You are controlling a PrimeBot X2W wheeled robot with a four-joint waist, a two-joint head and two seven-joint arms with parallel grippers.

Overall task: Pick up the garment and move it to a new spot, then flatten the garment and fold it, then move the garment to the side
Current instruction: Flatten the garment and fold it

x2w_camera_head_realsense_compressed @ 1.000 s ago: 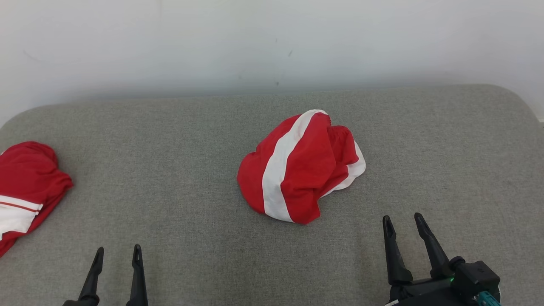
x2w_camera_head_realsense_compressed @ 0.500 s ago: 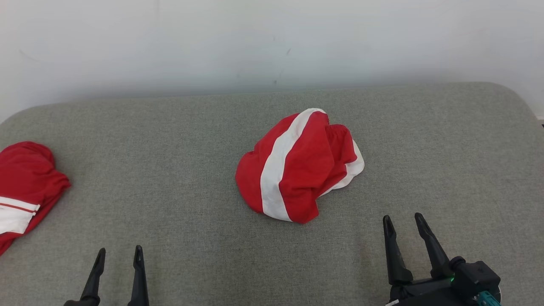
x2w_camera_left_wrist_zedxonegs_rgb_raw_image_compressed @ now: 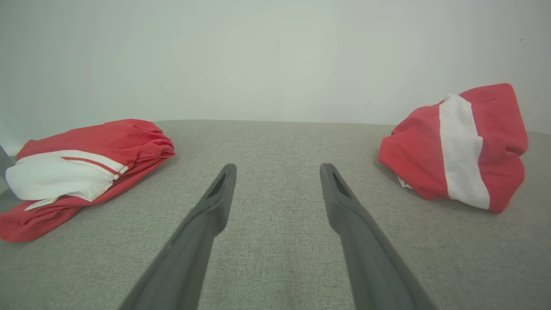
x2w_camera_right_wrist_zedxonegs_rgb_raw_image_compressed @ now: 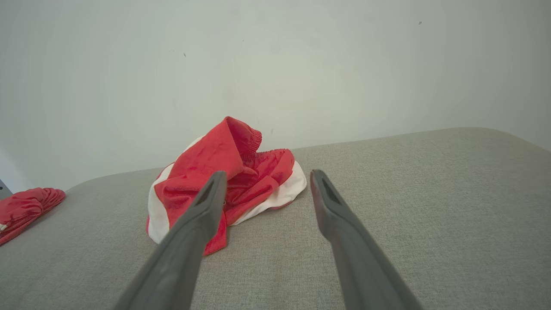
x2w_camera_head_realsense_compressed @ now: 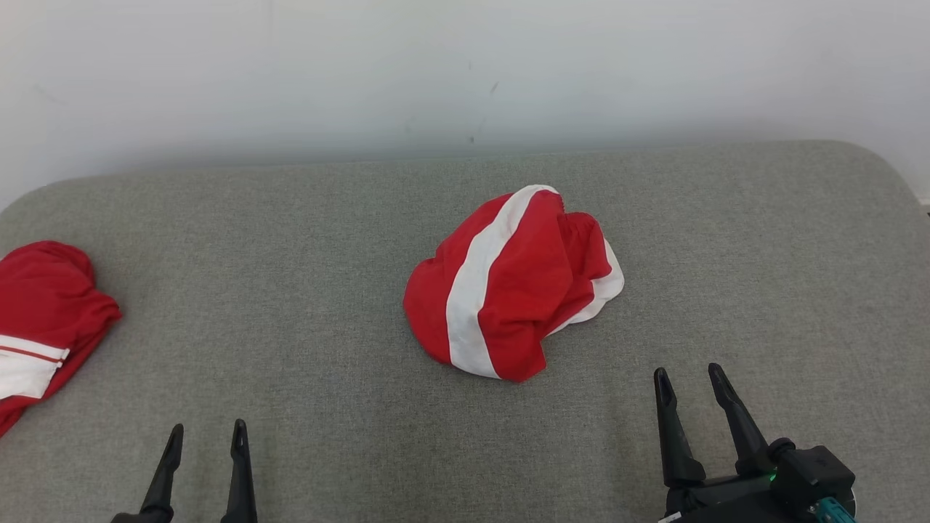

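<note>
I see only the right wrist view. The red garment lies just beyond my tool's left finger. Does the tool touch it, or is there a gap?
Observer: There is a gap. In the head view the right tool is open on the near side of the crumpled garment and to its right, with bare grey surface between them.
Operator: And my other arm?
Observer: The left tool is open too, low at the near left, and it touches no cloth.
Operator: What is the red thing at my left edge?
Observer: A second garment. It lies flatter, seemingly folded, with a white panel that has a thin red stripe.
</note>
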